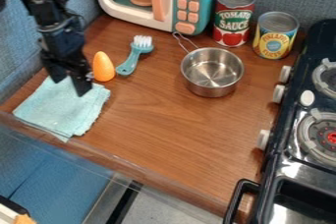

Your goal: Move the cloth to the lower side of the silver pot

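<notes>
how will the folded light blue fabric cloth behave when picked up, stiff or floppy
The cloth is probably floppy, given its soft, slightly rumpled surface. Its offset layers at the lower edge suggest it may partly unfold when lifted. Lying thin and flat, it looks light for its size and unlikely to roll.

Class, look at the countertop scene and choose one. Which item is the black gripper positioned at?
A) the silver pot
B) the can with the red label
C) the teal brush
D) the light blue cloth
D: the gripper's fingers are spread at the upper part of the light blue cloth, while the silver pot stands well off to the right in the picture.
</notes>
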Controlling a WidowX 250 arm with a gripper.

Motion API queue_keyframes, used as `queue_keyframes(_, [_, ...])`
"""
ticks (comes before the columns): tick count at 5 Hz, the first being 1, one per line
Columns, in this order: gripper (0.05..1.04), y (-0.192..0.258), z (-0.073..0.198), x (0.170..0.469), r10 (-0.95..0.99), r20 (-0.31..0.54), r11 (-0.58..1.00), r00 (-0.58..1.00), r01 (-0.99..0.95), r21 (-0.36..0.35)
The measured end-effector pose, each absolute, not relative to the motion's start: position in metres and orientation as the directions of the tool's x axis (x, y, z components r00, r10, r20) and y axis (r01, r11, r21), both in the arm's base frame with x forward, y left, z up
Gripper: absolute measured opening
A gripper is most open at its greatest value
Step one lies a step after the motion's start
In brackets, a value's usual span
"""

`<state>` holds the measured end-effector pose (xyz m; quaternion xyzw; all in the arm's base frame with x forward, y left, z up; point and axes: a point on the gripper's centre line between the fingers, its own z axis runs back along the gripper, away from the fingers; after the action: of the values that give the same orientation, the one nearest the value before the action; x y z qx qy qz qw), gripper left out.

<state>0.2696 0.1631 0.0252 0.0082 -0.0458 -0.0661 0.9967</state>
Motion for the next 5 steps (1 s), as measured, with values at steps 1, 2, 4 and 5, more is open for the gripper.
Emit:
queue_keyframes(1, [1.001, 0.166, 0.022, 0.265, -0.083, 0.059, 0.996, 0.995, 0.08, 0.047])
queue_keyframes(2, [1.001, 0.155, -0.002, 0.265, -0.072, -0.023, 0.996, 0.997, 0.073, 0.053])
queue_keyframes(4, [1.001, 0.131, -0.005, 0.274, -0.098, -0.028, 0.994, 0.995, 0.099, 0.052])
queue_keyframes(5, [1.001, 0.091, -0.004, 0.277, -0.134, -0.021, 0.991, 0.991, 0.134, 0.017])
